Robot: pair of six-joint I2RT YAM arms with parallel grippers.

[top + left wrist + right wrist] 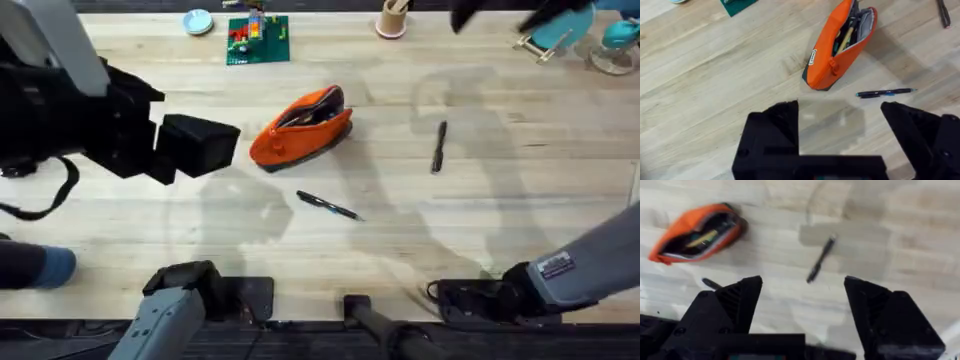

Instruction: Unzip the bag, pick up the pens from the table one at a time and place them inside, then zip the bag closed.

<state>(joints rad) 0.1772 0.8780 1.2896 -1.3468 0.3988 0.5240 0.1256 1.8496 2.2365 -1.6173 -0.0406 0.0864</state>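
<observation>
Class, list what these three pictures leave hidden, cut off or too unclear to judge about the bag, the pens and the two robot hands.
- Bag contents: overhead, the open mouth is dark; the left wrist view shows something yellowish inside, not identifiable.
- Pen near the bag: right wrist view, mostly hidden behind the right hand.
- Other pen: left wrist view, cut off by the picture's edge.
- Left hand: overhead, the arm's dark bulk hides its fingers.

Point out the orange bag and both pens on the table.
the bag (300, 128), overhead view, middle of its orange side.
nearer pen (328, 206), overhead view, mid-barrel.
farther pen (439, 146), overhead view, mid-barrel.
</observation>
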